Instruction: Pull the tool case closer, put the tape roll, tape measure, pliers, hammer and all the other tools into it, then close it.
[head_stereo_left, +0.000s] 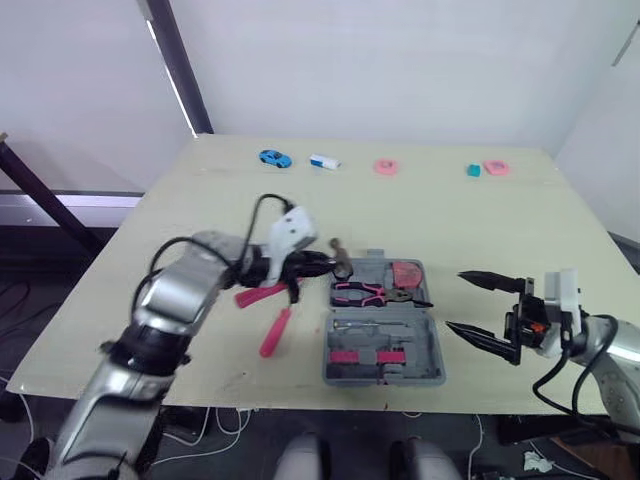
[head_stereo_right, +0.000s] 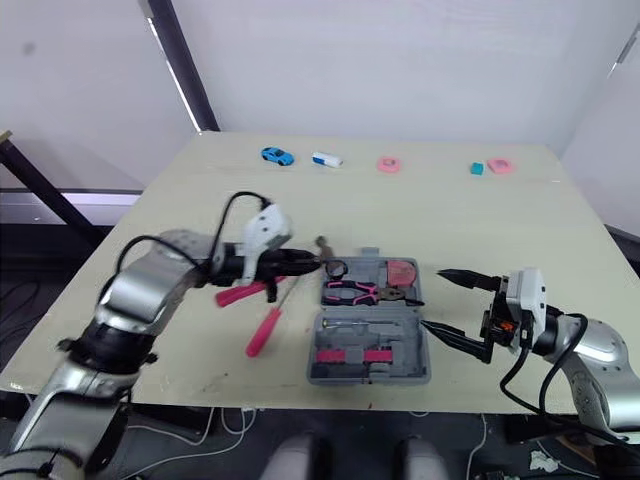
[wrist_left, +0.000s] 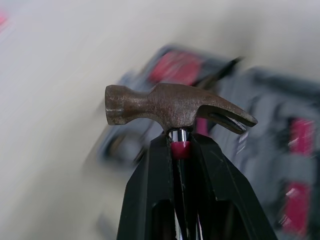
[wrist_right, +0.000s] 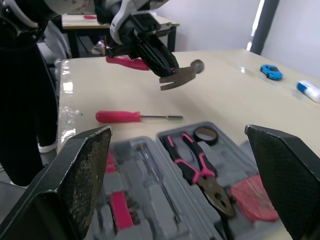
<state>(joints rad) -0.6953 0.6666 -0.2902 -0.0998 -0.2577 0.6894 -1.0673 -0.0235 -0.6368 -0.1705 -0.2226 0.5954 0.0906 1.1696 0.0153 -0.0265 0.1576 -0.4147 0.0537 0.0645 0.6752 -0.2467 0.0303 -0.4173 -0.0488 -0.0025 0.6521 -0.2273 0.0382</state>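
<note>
Tool case (head_stereo_left: 385, 335) open; pliers (head_stereo_left: 375, 293) and tape measure (head_stereo_left: 406, 272) inside. Left gripper (head_stereo_left: 322, 263) pinches hammer (wrist_left: 170, 107) above its left edge (not yet stowed). Screwdriver (head_stereo_left: 277, 332) lies left of it. Right gripper (head_stereo_left: 454, 300), fingers spread, hovers right of it.

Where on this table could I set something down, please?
The middle strip of the table is bare, between the far row with the blue toy car and the tool case. It is crowded left of the case, with the screwdriver and the left gripper holding the hammer. The open right gripper hovers on its right.

Tool case (wrist_left: 265, 150) blurred behind hammer (wrist_left: 170, 107) — handle hidden inside left gripper (wrist_left: 180, 145); far pink items (head_stereo_left: 386, 167) unidentifiable.
</note>
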